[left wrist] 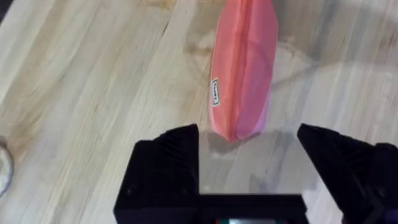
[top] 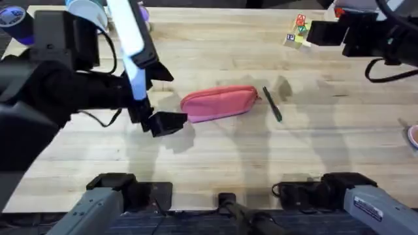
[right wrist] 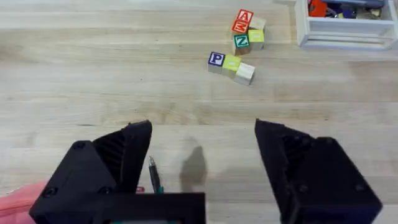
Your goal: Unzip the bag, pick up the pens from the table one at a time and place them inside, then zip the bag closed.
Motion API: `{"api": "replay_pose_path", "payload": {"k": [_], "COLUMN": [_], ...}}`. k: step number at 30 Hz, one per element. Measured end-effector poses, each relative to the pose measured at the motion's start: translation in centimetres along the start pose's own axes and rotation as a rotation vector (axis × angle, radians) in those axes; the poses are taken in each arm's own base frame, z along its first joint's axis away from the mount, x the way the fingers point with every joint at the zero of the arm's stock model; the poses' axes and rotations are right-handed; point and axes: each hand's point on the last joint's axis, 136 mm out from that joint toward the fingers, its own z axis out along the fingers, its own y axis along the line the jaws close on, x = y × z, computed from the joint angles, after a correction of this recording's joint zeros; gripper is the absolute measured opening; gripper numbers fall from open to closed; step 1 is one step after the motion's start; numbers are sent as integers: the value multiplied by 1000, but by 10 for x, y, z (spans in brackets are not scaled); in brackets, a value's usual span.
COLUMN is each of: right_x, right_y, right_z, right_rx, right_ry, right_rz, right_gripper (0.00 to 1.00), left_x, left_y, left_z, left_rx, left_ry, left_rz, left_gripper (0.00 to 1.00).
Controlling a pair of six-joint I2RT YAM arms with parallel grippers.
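Unzipping step judged in hand: left gripper [top: 171, 123], jaws spread and empty, is seen just beside the left end of the closed pink fabric pencil pouch [top: 219, 102] on the light wooden bench [top: 215, 163], dark slim pen [top: 272, 104] just right of it, right gripper [right wrist: 202, 171] released above; next the pouch must be pinned and the pull found.

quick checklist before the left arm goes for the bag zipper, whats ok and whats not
1. Left hand open: ok.
2. Left hand lined up with the near end of the pink bag: ok, not touching yet.
3. Zipper pull located: cannot tell.
4. Bag unzipped: not ok, seam looks closed.
5. Pen still on the table beside the bag: ok.
6. Right hand open and clear of the bag: ok.
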Motion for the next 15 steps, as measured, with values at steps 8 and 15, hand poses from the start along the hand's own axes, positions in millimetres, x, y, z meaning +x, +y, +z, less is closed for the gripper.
{"api": "replay_pose_path", "payload": {"k": [8,15], "right_x": [0,0], "right_y": [0,0], "right_z": [0,0], "right_rx": [0,0], "right_ry": [0,0], "right_rz": [0,0], "right_gripper": [996,996], "left_x": [4,3], "left_y": [14,13], "left_z": [20,22], "left_rx": [40,55], "left_ry": [-17,-28], "left_rz": [-10,-16], "left_gripper": [993,993]}}
